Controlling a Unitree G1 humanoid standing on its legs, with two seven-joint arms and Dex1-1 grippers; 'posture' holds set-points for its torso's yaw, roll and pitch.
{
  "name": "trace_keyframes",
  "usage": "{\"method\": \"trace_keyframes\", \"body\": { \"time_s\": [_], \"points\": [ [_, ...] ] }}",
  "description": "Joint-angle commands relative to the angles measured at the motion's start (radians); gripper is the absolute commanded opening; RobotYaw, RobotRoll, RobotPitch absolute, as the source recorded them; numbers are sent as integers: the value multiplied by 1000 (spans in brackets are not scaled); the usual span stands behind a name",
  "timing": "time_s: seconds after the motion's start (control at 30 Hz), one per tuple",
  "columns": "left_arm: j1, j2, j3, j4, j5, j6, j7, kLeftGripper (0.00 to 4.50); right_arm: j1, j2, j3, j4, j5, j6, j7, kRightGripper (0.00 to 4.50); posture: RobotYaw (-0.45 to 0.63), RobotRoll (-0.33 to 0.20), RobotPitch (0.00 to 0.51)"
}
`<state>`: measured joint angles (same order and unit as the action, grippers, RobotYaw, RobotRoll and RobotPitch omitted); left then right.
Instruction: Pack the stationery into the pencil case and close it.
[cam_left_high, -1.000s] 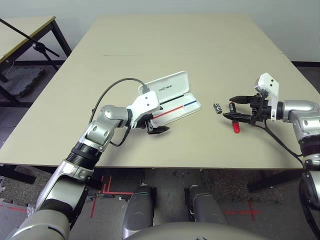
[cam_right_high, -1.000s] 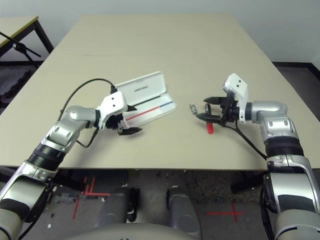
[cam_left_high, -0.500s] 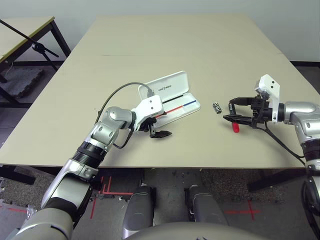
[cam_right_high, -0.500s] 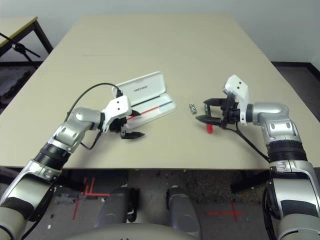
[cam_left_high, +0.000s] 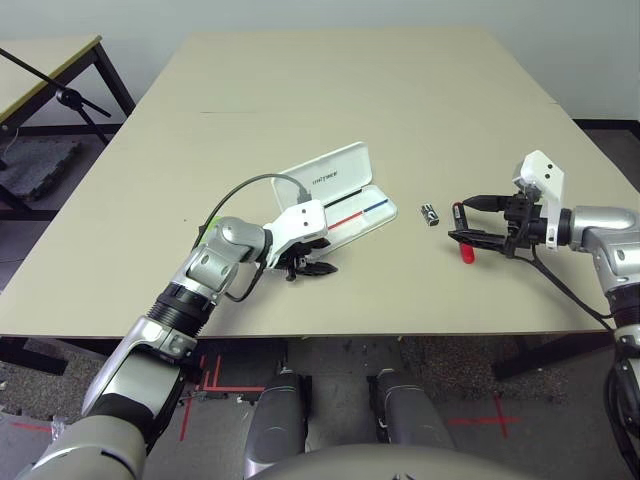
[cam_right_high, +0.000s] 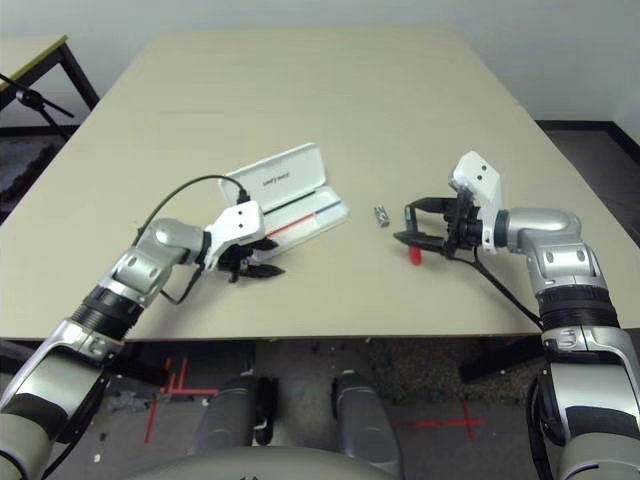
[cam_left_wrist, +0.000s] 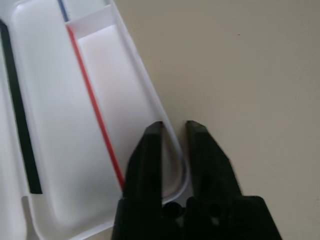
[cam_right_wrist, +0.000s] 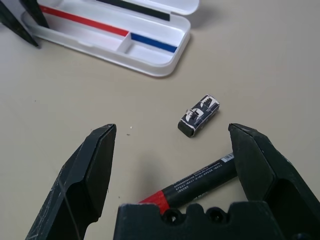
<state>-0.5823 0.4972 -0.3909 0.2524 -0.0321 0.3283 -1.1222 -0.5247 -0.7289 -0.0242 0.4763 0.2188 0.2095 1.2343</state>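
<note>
— White hard-plastic pencil case (cam_left_high: 338, 196), where does it sit?

— Open on the beige bench (cam_left_high: 330, 90), with a red-and-blue stripe (cam_right_wrist: 107, 30) and a thin black stripe inside.

— And the left hand (cam_left_wrist: 174, 131)?

— Nearly closed, its fingers straddling the tray's rounded corner wall.

— The right hand (cam_right_wrist: 172, 145)?

— Spread wide, above the red marker with black body (cam_right_wrist: 196, 183); the tiny dark-and-silver metallic piece (cam_right_wrist: 198, 115) lies just beyond.

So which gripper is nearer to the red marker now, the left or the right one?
Right. The right gripper hangs open just above the red marker, which lies between its fingers. The left gripper is far away, at the near end of the pencil case.
</note>
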Motion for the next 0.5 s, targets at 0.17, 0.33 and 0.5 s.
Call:
{"method": "trace_keyframes", "body": {
  "time_s": [0.17, 0.33, 0.5],
  "points": [
    [-7, 16, -6, 10, 7, 8, -37, 14, 13, 5, 0, -21, 10, 8, -10, 4500, -1, 0, 73],
    [-13, 37, -4, 1, 19, -64, -46, 14, 12, 6, 6, -28, 14, 13, 1, 4500, 5, 0, 75],
    [-3, 80, -6, -25, 20, -164, -96, 14, 15, -8, 18, -46, 16, 25, 40, 4500, 7, 0, 79]
  ]
}}
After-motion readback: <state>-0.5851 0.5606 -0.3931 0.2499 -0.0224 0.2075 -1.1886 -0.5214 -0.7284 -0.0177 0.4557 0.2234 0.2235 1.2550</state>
